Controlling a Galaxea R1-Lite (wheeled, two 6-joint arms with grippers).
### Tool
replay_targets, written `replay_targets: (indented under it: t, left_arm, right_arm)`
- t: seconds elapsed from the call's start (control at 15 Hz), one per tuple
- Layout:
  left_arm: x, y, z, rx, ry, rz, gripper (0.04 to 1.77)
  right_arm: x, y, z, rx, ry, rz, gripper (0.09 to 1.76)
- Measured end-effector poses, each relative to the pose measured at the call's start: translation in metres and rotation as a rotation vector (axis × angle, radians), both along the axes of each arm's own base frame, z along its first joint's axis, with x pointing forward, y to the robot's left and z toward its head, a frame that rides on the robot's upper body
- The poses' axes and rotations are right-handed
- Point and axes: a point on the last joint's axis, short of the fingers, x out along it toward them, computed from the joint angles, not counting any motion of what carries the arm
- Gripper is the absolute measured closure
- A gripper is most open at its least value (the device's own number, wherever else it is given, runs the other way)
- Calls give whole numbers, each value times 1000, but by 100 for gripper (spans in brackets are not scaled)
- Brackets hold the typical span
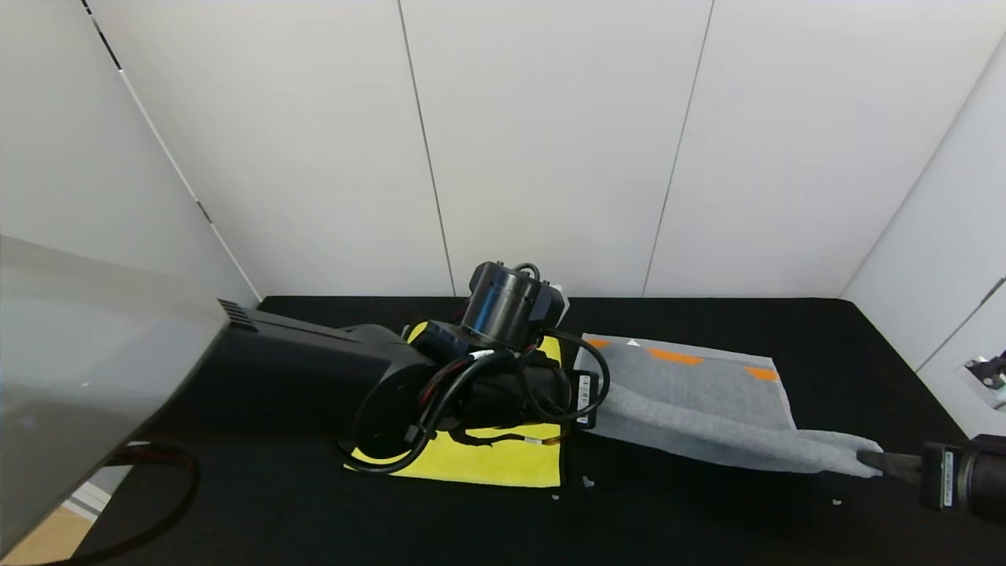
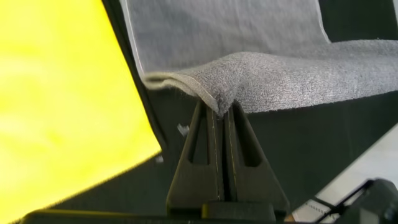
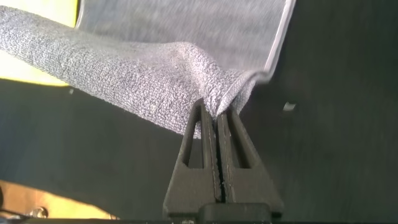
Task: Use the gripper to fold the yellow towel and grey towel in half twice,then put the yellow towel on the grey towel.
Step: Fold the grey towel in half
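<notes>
You have the big grey terry towel with orange shapes [image 1: 692, 393] pinched at both near corners: left gripper [image 2: 222, 111] and right gripper [image 3: 216, 118] squeezed tight on it. Its far edge lies flat straight ahead, beside the bright yellow cloth [image 1: 479, 464].

Grey towel [image 1: 692, 401]: looped terry cloth, rough nubbly pile, flat-woven pale hem, orange woven patches along far end.
Yellow towel [image 1: 479, 464]: soft fine-pile cloth, matt, smooth-looking.
Worktop [image 1: 707, 519]: black matt fabric-like cover, few pale lint flecks near front.
Left gripper [image 2: 222, 115], right gripper [image 3: 216, 118]: dark matt plastic fingers.
Wall panels [image 1: 550, 141]: white, smooth, faint sheen.
</notes>
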Motion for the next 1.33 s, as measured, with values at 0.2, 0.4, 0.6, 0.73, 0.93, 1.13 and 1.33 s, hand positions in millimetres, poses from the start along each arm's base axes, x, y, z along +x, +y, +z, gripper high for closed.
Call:
replay_targets:
  t: [0.2,0.4,0.6,0.73,0.93,1.13,1.33]
  left_arm:
    - [24,-6,-9,12,-21,5,168]
    - [46,-11,-21,14,-30,3,168]
    - [66,-13,-34,41,-36,7,168]
    - [76,-14,-42,47,-36,17,168]
    - [82,-16,-57,119,-62,-33,168]
    - [85,-16,-66,135,-55,-38,168]
    - [88,-16,-67,136,-56,-34,168]
  right_arm:
    - [25,-6,-4,3,22,-5,171]
    - [51,-12,-11,5,45,-7,171]
    - [75,-18,-15,3,47,-7,171]
    - [88,-20,-20,4,54,-7,171]
    - [102,-23,-28,0,54,-7,171]
    - [110,-25,-36,-1,43,-10,171]
    - [111,-25,-40,0,48,-9,171]
